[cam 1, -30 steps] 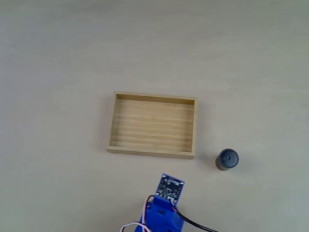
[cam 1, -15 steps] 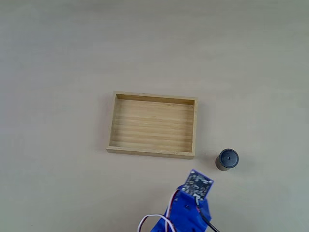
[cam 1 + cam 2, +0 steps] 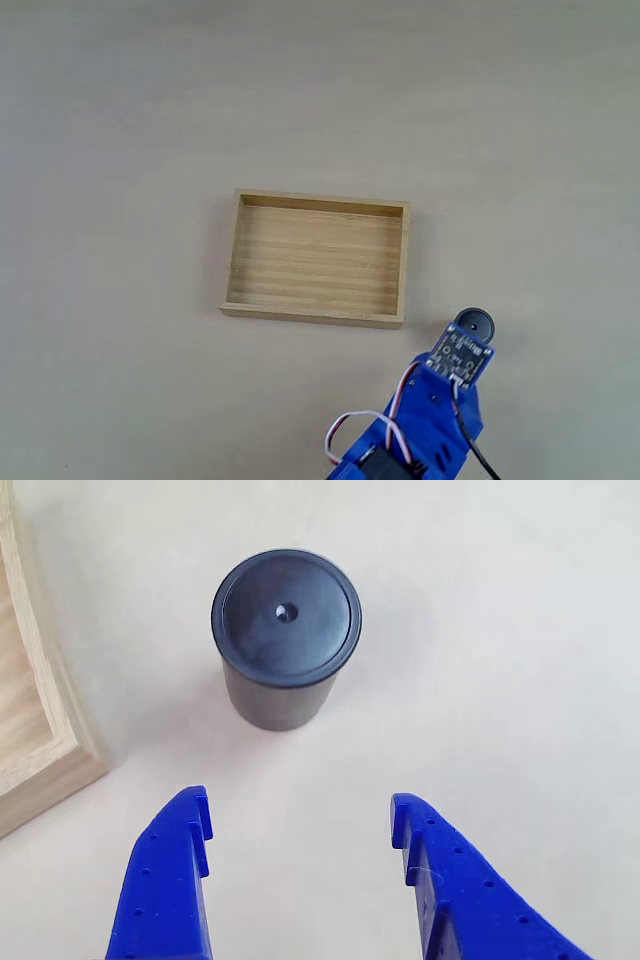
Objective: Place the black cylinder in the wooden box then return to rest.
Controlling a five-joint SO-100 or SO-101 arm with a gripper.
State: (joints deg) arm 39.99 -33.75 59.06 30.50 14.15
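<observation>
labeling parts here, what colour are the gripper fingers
Bright blue, with small dotted holes; the fingers show best in the other view.

Blue plastic arm (image 3: 425, 435), circuit board (image 3: 460, 355), red-white-black cables (image 3: 385, 425); blue dimpled tool (image 3: 300, 815).

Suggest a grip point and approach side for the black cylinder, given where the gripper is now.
Grip the black cylinder across its round side wall, below the lidded top. It stands upright on the table, apart from the wooden box, so both flanks look free. The gripper is open and already lined up with it in the other view; probably just advance straight and close around the body.
</observation>
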